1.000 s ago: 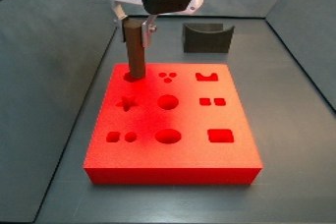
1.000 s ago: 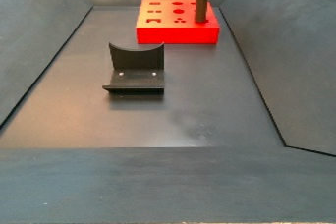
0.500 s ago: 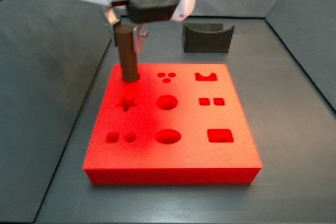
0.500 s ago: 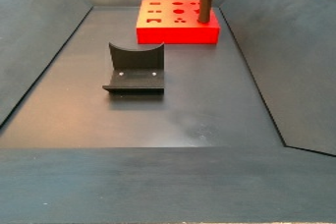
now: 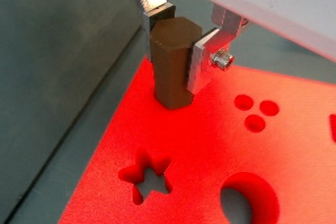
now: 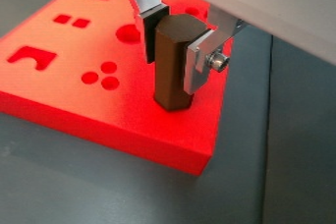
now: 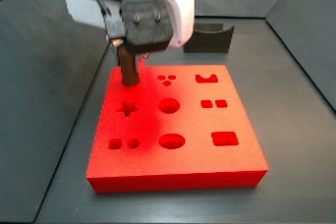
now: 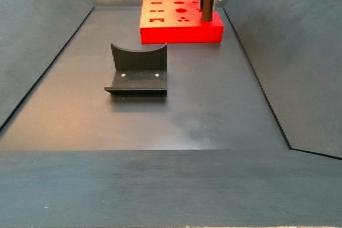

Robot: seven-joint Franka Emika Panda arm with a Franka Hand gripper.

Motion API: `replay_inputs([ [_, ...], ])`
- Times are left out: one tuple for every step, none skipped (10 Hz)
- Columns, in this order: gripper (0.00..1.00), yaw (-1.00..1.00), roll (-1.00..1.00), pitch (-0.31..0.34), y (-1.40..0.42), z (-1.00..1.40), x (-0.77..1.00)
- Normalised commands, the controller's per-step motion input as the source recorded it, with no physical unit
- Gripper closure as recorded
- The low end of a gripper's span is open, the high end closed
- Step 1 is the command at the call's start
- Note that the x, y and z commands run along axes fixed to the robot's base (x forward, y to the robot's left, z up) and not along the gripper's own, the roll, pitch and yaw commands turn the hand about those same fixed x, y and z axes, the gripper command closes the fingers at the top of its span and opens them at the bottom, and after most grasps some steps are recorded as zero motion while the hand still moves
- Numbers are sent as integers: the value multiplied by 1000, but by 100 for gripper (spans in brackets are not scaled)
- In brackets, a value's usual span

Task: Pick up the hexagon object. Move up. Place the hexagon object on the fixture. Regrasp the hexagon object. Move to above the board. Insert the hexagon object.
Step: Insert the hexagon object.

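Note:
The hexagon object (image 5: pixel 171 71), a brown hexagonal peg, stands upright with my gripper (image 5: pixel 180 46) shut on its upper part, silver fingers (image 5: pixel 205 63) pressed to two opposite flats. Its lower end meets the red board (image 5: pixel 184 159) at a corner, beside the star hole (image 5: pixel 147 177); the hole under it is hidden. Both wrist views show this grip, with the peg (image 6: pixel 171 71) near the board's edge (image 6: pixel 144 140). In a side view the gripper (image 7: pixel 138 43) sits low over the board (image 7: pixel 184 164) and only a short length of peg (image 7: pixel 129 69) shows. The fixture (image 7: pixel 207 37) stands behind the board.
The board (image 8: pixel 174 34) lies at the far end of a dark bin with sloping walls (image 8: pixel 47 62). The dark fixture (image 8: pixel 136 70) stands on the floor in the middle of the bin. The board's other holes include circles (image 7: pixel 170 102) and squares (image 7: pixel 222 138).
The gripper has come down toward the board with the peg, and less of the peg shows above the red surface than a second ago.

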Motion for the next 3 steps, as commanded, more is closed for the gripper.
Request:
replay_inputs([
  [100,0,0,4,0,0,0],
  [100,0,0,9,0,0,0],
  [100,0,0,0,0,0,0],
])
